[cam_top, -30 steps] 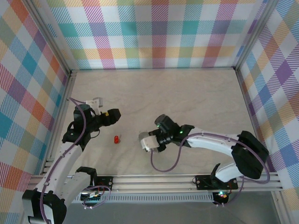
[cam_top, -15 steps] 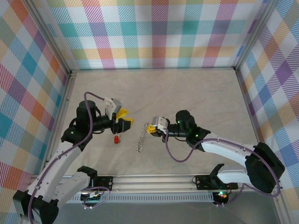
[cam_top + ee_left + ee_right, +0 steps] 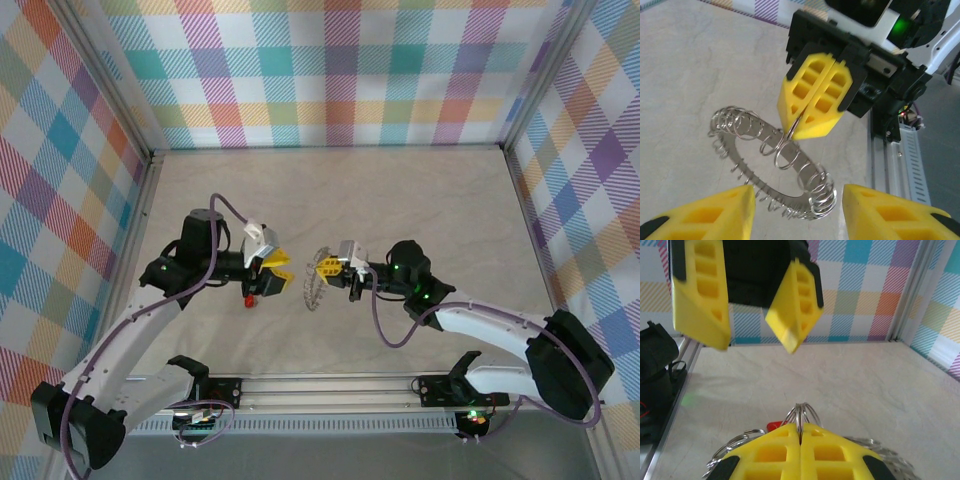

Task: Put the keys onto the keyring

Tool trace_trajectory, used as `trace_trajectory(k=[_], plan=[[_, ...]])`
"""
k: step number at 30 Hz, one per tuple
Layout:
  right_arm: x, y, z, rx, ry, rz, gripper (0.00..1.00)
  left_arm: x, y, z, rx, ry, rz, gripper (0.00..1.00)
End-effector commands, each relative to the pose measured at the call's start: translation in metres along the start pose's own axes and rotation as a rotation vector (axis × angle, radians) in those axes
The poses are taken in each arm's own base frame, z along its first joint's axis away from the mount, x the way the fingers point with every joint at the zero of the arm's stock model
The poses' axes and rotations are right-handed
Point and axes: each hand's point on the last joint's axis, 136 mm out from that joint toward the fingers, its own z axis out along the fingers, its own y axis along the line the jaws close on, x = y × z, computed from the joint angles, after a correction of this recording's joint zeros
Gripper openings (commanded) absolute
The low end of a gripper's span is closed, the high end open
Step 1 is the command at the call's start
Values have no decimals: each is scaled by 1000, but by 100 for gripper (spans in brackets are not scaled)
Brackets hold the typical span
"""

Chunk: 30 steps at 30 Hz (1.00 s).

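Note:
The keyring (image 3: 312,288), a silvery ring fringed with small wire loops, hangs tilted above the table. My right gripper (image 3: 320,272) is shut on one of its small loops (image 3: 801,412). In the left wrist view the keyring (image 3: 765,165) lies just beyond my left gripper (image 3: 797,212). Its yellow fingertips (image 3: 710,215) stand apart on either side of the ring's near end, touching nothing. In the top view my left gripper (image 3: 286,275) faces the right one, close to the ring. The red-headed key (image 3: 249,298) lies on the table below the left gripper; its head (image 3: 772,426) peeks past my right fingers.
The table (image 3: 400,200) is beige with open room at the back and right. Plaid walls enclose three sides. A metal rail (image 3: 330,385) runs along the near edge. The left arm's black wrist and cable (image 3: 200,255) sit left of the key.
My left gripper moved right, up to the keyring, and its jaws narrowed. The right gripper stayed shut on the ring and rose and turned; the ring now hangs turned more face-on.

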Motion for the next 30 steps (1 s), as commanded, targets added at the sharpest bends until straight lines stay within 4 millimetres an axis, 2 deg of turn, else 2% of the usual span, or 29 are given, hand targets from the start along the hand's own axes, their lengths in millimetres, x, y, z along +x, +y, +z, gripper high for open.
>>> trace_trajectory(k=[1, 4, 12, 15, 18, 23, 30], plan=[[-22, 2, -4, -9, -85, -15, 0, 0, 6, 6, -26, 1, 16, 50], [-22, 1, -3, -7, -99, 2, 0, 1, 6, 14, -15, 3, 6, 48], [-26, 5, -2, -33, -115, 16, 0, 2, 34, 23, -142, -67, -108, 35], [-28, 7, -2, -46, -113, 17, 0, 2, 41, 24, -182, -83, -140, 33], [-28, 8, -1, -60, -112, 18, 0, -1, 37, 27, -154, -111, -144, 37], [-28, 7, 1, -63, -106, 60, 0, 5, 35, 35, -122, -88, -161, 40], [-26, 3, 3, -45, -102, 75, 0, -5, 21, 36, -53, -108, -114, 43]])
